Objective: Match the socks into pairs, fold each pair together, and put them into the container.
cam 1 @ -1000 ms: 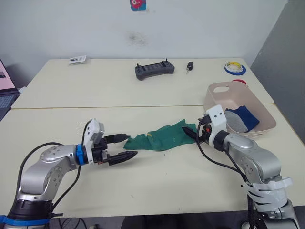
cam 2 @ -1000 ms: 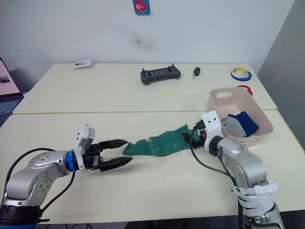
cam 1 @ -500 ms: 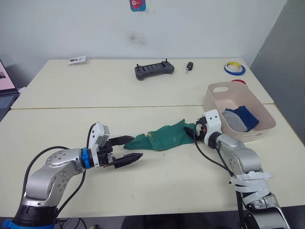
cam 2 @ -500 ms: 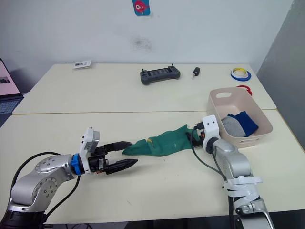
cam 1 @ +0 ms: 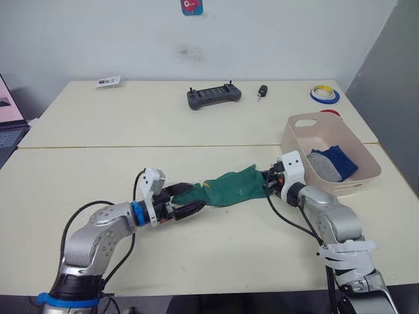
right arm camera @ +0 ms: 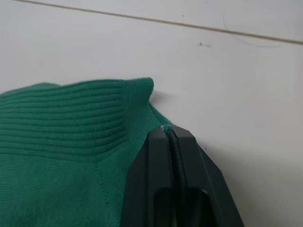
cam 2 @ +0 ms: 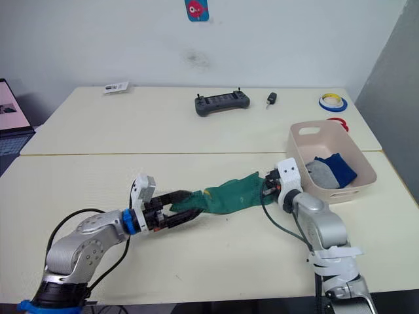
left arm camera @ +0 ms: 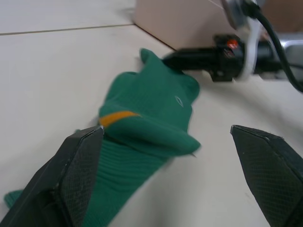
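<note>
**Green socks held at one end over the table**

Green fabric lay stretched across the near table, and both arms were on it. On the left, the left gripper (cam 1: 185, 199) had its two black fingers spread wide around the toe end of the green socks (cam 1: 229, 187), not closed on them; my guess was that it had been placed there to pinch that end and fold it toward the other. On the right, the right gripper (cam 1: 267, 184) was clamped onto the cuff edge, seemingly anchoring it beside the tub (cam 1: 364, 176).

From above, the tub showed a grey sock (cam 1: 321, 164) and a dark blue pair (cam 1: 339, 160) already inside. The left wrist camera added what the overhead missed: one sock lay stacked on the other, with a small yellow mark (left arm camera: 117, 117). The right wrist camera showed ribbed cuff fabric trapped between the fingers (right arm camera: 163, 175).
</note>
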Tool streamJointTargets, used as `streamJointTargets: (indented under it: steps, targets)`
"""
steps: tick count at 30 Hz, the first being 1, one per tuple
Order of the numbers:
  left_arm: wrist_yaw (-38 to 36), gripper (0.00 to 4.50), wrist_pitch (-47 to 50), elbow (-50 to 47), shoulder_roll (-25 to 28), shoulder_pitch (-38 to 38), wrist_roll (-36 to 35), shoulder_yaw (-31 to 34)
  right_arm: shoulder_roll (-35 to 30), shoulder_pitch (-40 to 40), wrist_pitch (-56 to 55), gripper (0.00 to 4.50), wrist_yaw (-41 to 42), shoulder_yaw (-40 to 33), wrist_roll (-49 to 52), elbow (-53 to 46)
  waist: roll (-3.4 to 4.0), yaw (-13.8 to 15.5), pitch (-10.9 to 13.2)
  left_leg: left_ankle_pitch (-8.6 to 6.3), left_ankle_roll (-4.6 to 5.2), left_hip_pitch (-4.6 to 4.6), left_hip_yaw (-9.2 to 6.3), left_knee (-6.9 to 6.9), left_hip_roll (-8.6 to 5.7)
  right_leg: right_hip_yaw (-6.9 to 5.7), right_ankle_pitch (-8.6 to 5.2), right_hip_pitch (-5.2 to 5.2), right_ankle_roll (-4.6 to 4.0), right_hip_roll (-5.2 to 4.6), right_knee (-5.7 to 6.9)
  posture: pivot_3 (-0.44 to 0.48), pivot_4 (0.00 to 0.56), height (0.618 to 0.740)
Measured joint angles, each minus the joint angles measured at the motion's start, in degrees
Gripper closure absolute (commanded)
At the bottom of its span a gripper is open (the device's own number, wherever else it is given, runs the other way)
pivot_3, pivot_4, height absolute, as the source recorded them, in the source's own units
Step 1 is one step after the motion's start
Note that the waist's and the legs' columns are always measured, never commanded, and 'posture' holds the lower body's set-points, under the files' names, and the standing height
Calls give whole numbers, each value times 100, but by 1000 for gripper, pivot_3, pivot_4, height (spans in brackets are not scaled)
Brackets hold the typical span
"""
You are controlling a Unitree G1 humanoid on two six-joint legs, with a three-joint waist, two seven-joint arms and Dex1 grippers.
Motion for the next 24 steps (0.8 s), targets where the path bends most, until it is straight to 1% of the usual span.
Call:
streamJointTargets:
  steps: [3,6,8,9,11,22,23,24]
  targets:
    - [246,0,212,4,-161,-115,-28,-44,3,0,12,4455,24,1,0,-17,0,-2,0,0,-1,1,-1,0,1,-1,0,0,0,0,0,0,150,740]
    - [465,0,251,117,-376,-269,57,-221,19,-5,17,4455,35,8,-4,-19,-1,1,0,1,-2,1,-1,0,0,-1,0,1,0,1,1,0,150,740]
    - [557,0,271,165,-411,-306,131,-327,22,-6,17,4455,41,12,-4,-19,-1,-3,0,2,-3,1,0,0,0,0,0,0,0,1,0,0,150,740]
    - [600,415,308,193,-413,-316,170,-348,21,-5,17,4500,41,12,-5,-19,-1,-7,0,3,-5,1,0,0,0,0,0,0,0,1,0,0,150,740]
    - [695,889,343,221,-413,-317,217,-380,20,-6,18,4500,42,12,-5,-19,-1,-7,0,9,-16,1,-1,0,1,-1,0,-1,0,1,0,0,150,740]
    - [728,4318,360,233,-434,-319,264,-444,27,-8,22,4500,43,12,-4,-22,-1,-2,0,12,-21,1,0,0,-1,0,0,0,0,1,0,0,150,740]
    - [709,4481,360,233,-432,-322,265,-444,27,-8,25,4500,43,11,-4,-29,-1,-2,0,14,-24,1,0,0,-1,0,0,0,0,1,0,0,150,740]
    - [689,4481,359,233,-428,-327,265,-443,29,-8,26,4500,43,11,-3,-45,-1,-2,0,14,-26,1,0,0,-1,0,0,0,0,1,0,0,150,740]
